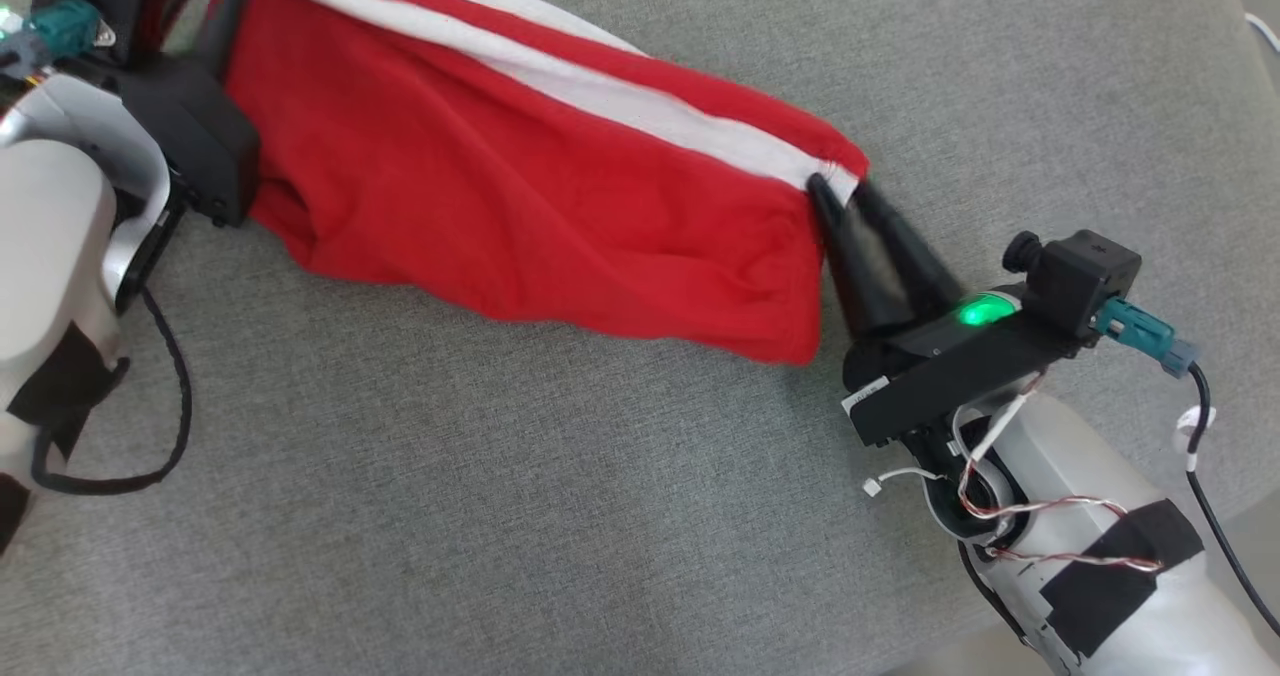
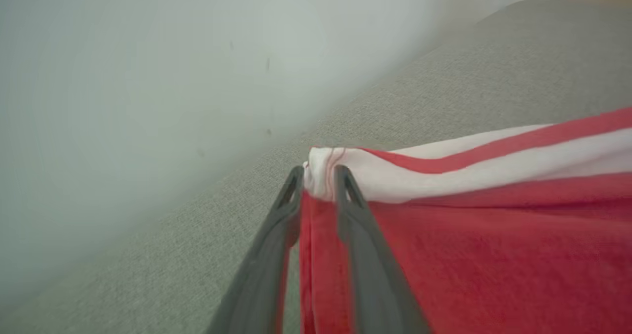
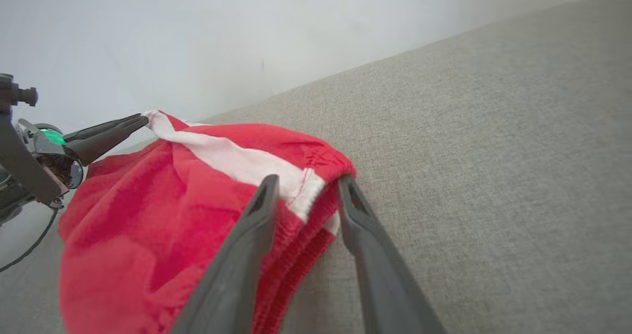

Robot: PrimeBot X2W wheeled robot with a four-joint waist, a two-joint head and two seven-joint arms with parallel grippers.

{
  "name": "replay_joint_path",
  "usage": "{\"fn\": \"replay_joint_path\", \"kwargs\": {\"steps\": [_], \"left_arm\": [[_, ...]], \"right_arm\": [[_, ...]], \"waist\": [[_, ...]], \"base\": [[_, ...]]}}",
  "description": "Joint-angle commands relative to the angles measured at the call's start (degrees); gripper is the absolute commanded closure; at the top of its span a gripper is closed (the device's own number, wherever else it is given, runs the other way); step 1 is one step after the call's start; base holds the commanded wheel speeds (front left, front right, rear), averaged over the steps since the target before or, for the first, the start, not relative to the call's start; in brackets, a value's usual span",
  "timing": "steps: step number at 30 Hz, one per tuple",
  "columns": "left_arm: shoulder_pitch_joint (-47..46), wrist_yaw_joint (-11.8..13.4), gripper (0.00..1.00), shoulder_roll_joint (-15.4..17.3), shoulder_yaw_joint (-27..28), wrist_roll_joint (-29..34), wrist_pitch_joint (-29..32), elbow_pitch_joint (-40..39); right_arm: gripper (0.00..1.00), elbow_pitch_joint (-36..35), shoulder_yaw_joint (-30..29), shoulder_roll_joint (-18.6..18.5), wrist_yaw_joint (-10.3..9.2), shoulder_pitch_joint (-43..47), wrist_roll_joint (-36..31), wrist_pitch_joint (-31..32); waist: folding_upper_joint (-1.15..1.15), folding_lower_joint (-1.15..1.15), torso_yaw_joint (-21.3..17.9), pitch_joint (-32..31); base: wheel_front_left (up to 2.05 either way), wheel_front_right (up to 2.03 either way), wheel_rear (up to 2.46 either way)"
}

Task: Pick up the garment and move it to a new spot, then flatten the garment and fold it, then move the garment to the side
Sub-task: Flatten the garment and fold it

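A red garment [image 1: 500, 176] with white stripes lies stretched across a grey cushion [image 1: 500, 516], spanning from one gripper to the other. My right gripper [image 1: 842, 184] is at its right corner. In the right wrist view that gripper [image 3: 306, 181] stands open, with the ribbed hem of the garment [image 3: 148, 215] lying loosely between the parted fingers. In the left wrist view my left gripper [image 2: 318, 173] is slightly open. The bunched white corner of the garment [image 2: 493, 235] sits between its tips. The left gripper [image 3: 140, 120] also shows in the right wrist view, at the far corner.
A black cable [image 1: 150, 436] loops over the cushion beside my left forearm. A pale wall [image 2: 148, 52] rises behind the cushion. The cushion's rounded edge [image 1: 1235, 76] runs down the far right, with my right arm's cable [image 1: 1215, 516] hanging there.
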Motion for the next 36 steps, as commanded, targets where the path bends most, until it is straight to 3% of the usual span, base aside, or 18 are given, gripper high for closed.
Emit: {"fn": "replay_joint_path", "kwargs": {"steps": [1, 7, 21, 28, 36], "left_arm": [[-0.86, 0.15, 0.00, 0.02, -0.11, -0.80, -1.07, 0.85], [0.29, 0.15, 0.00, -0.56, -1.75, -3.86, -4.53, 3.45], [5.84, 0.15, 0.00, 2.71, -5.07, -10.26, -6.08, 3.89], [7.10, 0.15, 0.00, 5.28, -9.58, -14.83, -0.33, 1.26], [5.97, 0.15, 0.00, 7.12, -13.84, -19.85, 8.76, -0.38]], "right_arm": [[0.00, -0.65, -0.60, -0.24, -0.14, 0.91, -1.06, -0.34], [0.00, -4.33, -4.17, -1.12, -0.14, 6.40, -6.22, -0.33], [0.00, -14.06, -14.65, 4.45, -0.14, 23.29, -16.22, -0.31], [0.00, -15.21, -15.58, 6.71, -0.14, 28.23, -17.73, -0.24], [0.00, -15.02, -13.81, 8.05, -0.14, 26.79, -18.72, -0.21]], "waist": [[-0.01, -0.01, 0.68, -1.13], [-0.01, -0.01, 2.07, -4.80], [-0.01, -0.01, 1.92, -12.25], [-0.01, -0.01, 0.21, -13.41], [-0.01, -0.01, -2.30, -11.99]], "base": [[0.00, 0.00, 0.00], [0.00, 0.00, 0.00], [0.00, 0.00, 0.00], [0.00, 0.00, 0.00], [0.00, 0.00, 0.00]]}}
